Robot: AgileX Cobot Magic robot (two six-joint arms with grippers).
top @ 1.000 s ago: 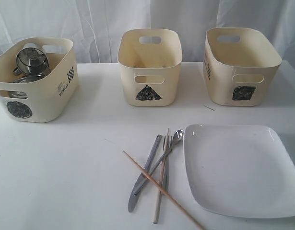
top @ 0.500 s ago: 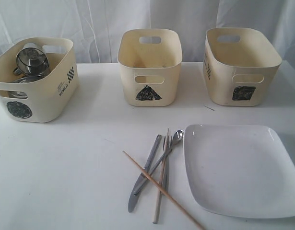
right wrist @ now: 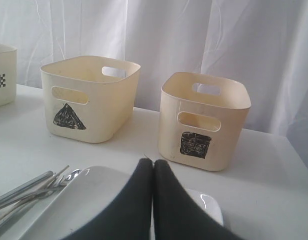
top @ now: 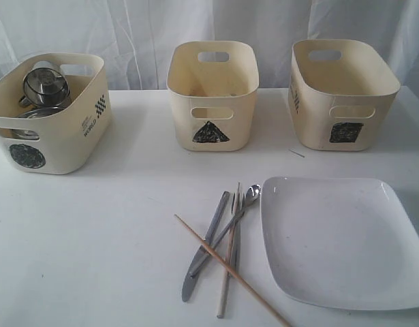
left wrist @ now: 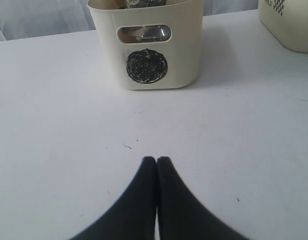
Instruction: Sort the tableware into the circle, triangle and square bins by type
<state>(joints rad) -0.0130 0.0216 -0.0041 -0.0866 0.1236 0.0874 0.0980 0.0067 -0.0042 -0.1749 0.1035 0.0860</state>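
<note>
The large white square plate point(top: 338, 238) lies at the front right of the table. Beside it a steel knife point(top: 208, 246), fork point(top: 235, 238), spoon point(top: 253, 192) and two wooden chopsticks point(top: 231, 271) lie crossed in a heap. The circle bin point(top: 56, 146) holds a steel mug point(top: 45, 83) above a steel bowl point(top: 39, 112); the white bowl is hidden. The triangle bin point(top: 212, 102) and square bin point(top: 342, 102) stand further right. My left gripper point(left wrist: 156, 159) is shut and empty over bare table, facing the circle bin point(left wrist: 146, 55). My right gripper point(right wrist: 153, 162) is shut and empty above the plate point(right wrist: 88, 195).
A white curtain hangs behind the bins. In the right wrist view the triangle bin point(right wrist: 88, 100) and square bin point(right wrist: 204, 122) stand beyond the plate, with the cutlery point(right wrist: 28, 189) off to one side. Neither arm shows in the exterior view.
</note>
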